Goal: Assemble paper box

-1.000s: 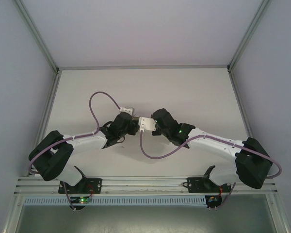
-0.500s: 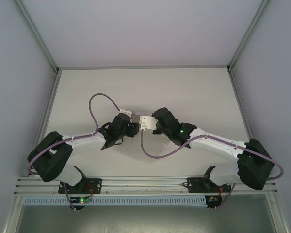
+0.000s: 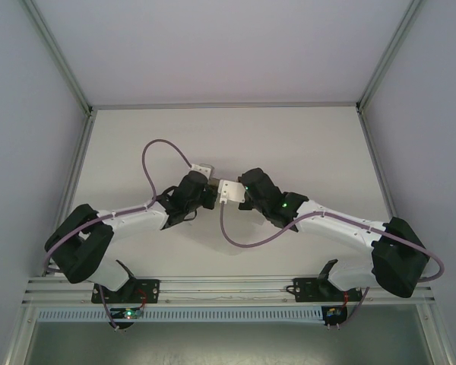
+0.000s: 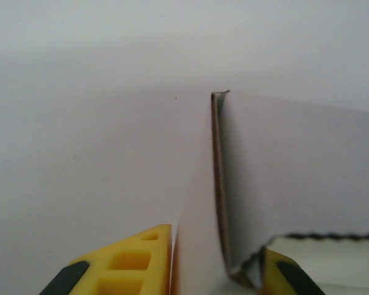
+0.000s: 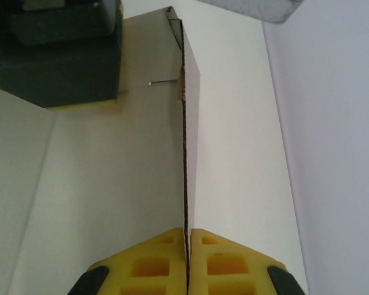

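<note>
The paper box point(image 3: 229, 191) is a white folded paperboard piece held above the table between both arms. My left gripper point(image 3: 211, 192) reaches it from the left, my right gripper point(image 3: 240, 195) from the right. In the left wrist view a doubled-over white wall point(image 4: 200, 233) with a brown cut edge stands upright between the yellow fingers point(image 4: 132, 261), and both are still closing on it; the left gripper point(image 4: 215, 246) is not yet shut. In the right wrist view the right gripper point(image 5: 188, 236) is pinched shut on a thin upright panel point(image 5: 190, 123) of the box. The left gripper's dark body point(image 5: 61, 55) sits beyond.
The white tabletop point(image 3: 289, 144) lies below, fenced by white walls and aluminium posts point(image 3: 380, 68). Purple cables point(image 3: 156, 152) loop from each wrist. A metal rail point(image 3: 228, 285) runs along the near edge by the arm bases.
The left gripper's jaws are still closing onto the box wall. Its wrist has shifted slightly away from the bases. The right arm holds still.
</note>
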Action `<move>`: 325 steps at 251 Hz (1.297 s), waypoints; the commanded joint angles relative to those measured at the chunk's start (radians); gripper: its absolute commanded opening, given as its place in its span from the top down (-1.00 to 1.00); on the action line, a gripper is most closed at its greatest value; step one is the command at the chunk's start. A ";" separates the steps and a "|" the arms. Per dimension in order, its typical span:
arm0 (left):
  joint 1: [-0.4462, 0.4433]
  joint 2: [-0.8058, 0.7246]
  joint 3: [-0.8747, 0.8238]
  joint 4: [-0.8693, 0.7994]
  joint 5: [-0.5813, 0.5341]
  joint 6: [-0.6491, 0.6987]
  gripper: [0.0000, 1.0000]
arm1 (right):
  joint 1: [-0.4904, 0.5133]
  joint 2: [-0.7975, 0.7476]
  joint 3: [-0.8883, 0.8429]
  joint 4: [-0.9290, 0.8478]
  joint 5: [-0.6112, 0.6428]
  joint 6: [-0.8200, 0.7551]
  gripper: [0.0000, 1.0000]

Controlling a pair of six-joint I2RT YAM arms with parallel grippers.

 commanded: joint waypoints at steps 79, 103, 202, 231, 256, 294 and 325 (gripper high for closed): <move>-0.013 0.100 0.085 -0.384 -0.669 -0.194 1.00 | 0.001 -0.017 0.045 -0.050 0.057 0.050 1.00; -0.021 0.104 0.101 -0.441 -0.701 -0.209 1.00 | -0.007 -0.008 0.055 -0.057 0.058 0.072 1.00; -0.038 -0.076 -0.075 -0.066 -0.271 -0.153 1.00 | -0.001 -0.129 -0.039 0.207 -0.158 0.264 -0.60; -0.052 -0.083 -0.092 -0.090 -0.275 -0.142 1.00 | -0.010 -0.270 -0.075 0.288 -0.091 0.389 -0.96; -0.068 -0.109 -0.107 -0.112 -0.302 -0.140 1.00 | -0.043 -0.347 -0.051 0.221 0.047 0.529 -0.97; -0.069 -0.161 -0.142 -0.094 -0.284 -0.139 1.00 | -0.118 -0.340 0.026 -0.081 0.103 0.649 -0.97; -0.070 -0.208 -0.163 -0.100 -0.283 -0.135 1.00 | -0.142 -0.284 0.043 -0.195 0.110 0.681 -0.96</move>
